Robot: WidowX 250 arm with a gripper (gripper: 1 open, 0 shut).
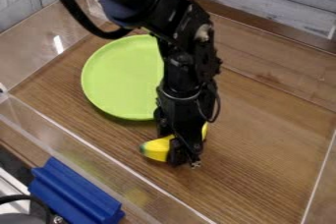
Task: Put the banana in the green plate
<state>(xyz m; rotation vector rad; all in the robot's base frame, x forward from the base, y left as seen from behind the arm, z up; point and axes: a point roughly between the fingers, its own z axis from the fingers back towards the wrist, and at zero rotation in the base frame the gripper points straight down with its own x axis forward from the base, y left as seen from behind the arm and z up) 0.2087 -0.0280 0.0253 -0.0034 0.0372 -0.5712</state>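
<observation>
A wooden table (262, 120) fills most of the view, with clear plastic walls (33, 31) rising along its left and near edges and a pale planked wall behind it. The black robot arm (164, 17) reaches in from the upper left and bends so that its lower part points straight down at the tabletop. Left of the arm lies the green plate (118, 76), a round lime-coloured dish sitting flat on the wood, with the arm crossing in front of its right edge. In the bottom left corner, beyond the near wall, is a blue ribbed block (73, 196). The gripper (186, 152) is down at table level just off the plate's lower right rim, its fingers drawn in around the banana (160, 147); they stand roughly half closed, pressing on the fruit from either side as far as this angle shows. The banana rests on the wood outside the plate, close to its rim, and its yellow left end with a dark greenish tip pokes out from behind the black fingers, with a small yellow piece of its other end showing just right of them.
</observation>
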